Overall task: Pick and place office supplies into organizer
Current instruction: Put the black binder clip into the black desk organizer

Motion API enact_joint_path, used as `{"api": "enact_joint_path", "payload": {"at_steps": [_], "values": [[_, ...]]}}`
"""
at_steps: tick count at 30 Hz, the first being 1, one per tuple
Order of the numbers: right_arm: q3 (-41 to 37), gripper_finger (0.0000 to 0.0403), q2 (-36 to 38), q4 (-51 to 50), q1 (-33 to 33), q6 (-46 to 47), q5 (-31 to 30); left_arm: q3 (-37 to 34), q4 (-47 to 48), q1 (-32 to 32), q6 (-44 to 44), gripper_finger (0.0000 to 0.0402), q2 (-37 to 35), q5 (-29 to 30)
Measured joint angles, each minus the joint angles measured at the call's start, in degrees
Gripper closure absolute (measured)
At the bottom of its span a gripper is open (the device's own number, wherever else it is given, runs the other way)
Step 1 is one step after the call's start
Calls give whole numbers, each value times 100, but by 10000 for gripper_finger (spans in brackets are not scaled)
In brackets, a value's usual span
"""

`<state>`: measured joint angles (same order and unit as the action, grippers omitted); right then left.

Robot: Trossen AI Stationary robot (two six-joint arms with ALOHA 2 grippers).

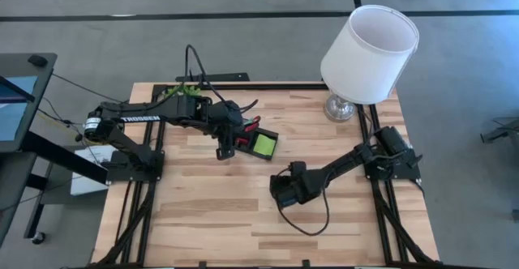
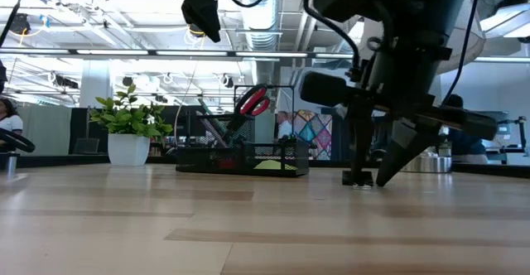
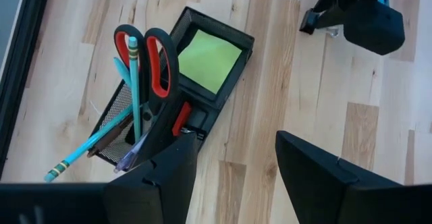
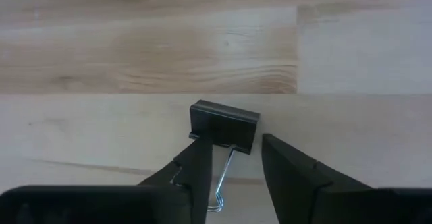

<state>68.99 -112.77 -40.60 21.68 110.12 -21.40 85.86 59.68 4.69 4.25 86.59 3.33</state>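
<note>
Down at the bench point(image 1: 243, 220) surface, the right pincer point(image 4: 233, 166) has its two dark fingers apart, one on each side of the silver wire handle of a black binder clip point(image 4: 225, 125). The fingers straddle the handle; whether they touch it cannot be told. The clip lies flat on the pale wood, its black body just ahead of the fingertips. In the low view this pincer point(image 2: 371, 178) points steeply down with its tips at the bench. From above, the right arm point(image 1: 340, 168) reaches from its base at the right edge toward the bench's middle, elbow low.

The left pincer point(image 3: 233, 166) hangs above the bench, fingers partly apart and holding nothing, just beside the black organizer point(image 3: 196, 69). The left arm point(image 1: 154, 117) stretches across from the left side, and white lettering on it reads "TROSSEN".

The organizer's tall compartment holds red-handled scissors point(image 3: 148, 55), a teal pencil point(image 3: 133, 82) and other pens. Its low section holds a lime-green sticky-note pad point(image 3: 209, 60).

A white-shaded lamp point(image 1: 369, 54) stands at the far right corner.
</note>
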Motion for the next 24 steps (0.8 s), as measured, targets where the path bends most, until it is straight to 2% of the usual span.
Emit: {"api": "enact_joint_path", "payload": {"at_steps": [6,12,17,24], "values": [[11,218,17,109,-21,-126,253,0,0,0,-2,205,0,0],[-9,159,50,346,31,85,-99,0,4,0,-8,205,0,1],[11,151,11,326,-61,387,-166,0,4,0,-65,205,0,2],[11,166,2,352,-146,394,-187,0,2,0,-149,205,0,2]]}}
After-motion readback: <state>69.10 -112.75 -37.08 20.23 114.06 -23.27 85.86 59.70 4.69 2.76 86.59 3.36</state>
